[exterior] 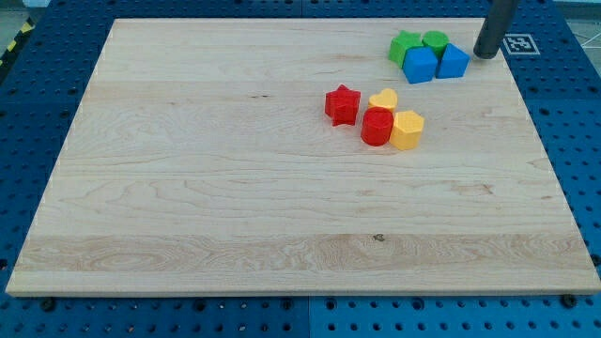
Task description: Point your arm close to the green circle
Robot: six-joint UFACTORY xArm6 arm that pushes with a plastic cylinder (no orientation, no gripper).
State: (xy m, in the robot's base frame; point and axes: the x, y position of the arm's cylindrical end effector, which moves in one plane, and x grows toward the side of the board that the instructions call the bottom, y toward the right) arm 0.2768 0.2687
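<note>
The green circle [435, 40] sits near the view's top right of the wooden board, touching a green star-like block [405, 45] on its left. Two blue blocks lie just below them, one on the left [420, 65] and one on the right [453, 61]. My tip [486, 54] is at the view's top right, a short way right of the green circle and right next to the right blue block, apart from the circle.
A red star [343, 104], a yellow heart [383, 99], a red cylinder [377, 127] and a yellow hexagon [407, 130] cluster near the board's middle right. The wooden board [235, 188] lies on a blue pegboard table.
</note>
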